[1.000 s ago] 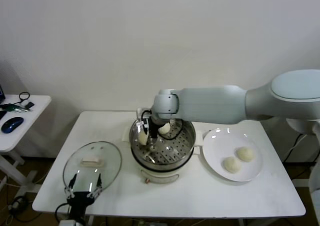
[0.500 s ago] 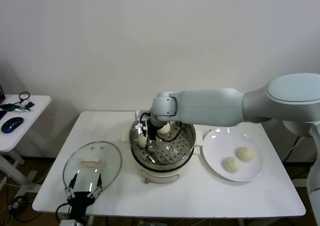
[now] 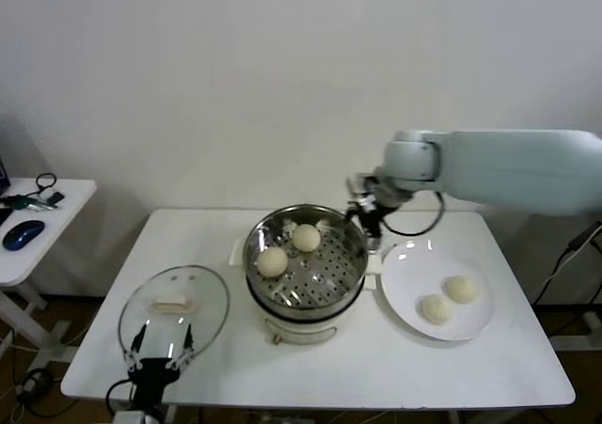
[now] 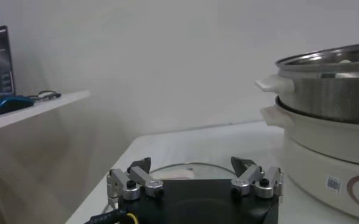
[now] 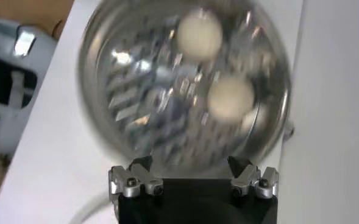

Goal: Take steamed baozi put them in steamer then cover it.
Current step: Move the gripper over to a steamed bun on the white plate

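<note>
White table (image 3: 376, 358): two buns (image 3: 289, 249) in steamer (image 3: 306, 264), two on plate (image 3: 437, 288); right gripper (image 3: 365, 215) open, empty, frame centre-right; left gripper (image 3: 155, 360) open near lid (image 3: 174, 304), likely awaiting covering.

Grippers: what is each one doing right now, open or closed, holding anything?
Left gripper: open, empty, parked near the cover.
Right gripper: open, empty, above the steamer.

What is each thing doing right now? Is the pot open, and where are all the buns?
Steamer: uncovered, two baozi on its tray.
Plate: holds two more baozi.
Cover: lying flat on the table, left of the steamer.
Right gripper: open, empty, above the steamer's right edge.
Left gripper: open, empty, at the cover's near edge.
</note>
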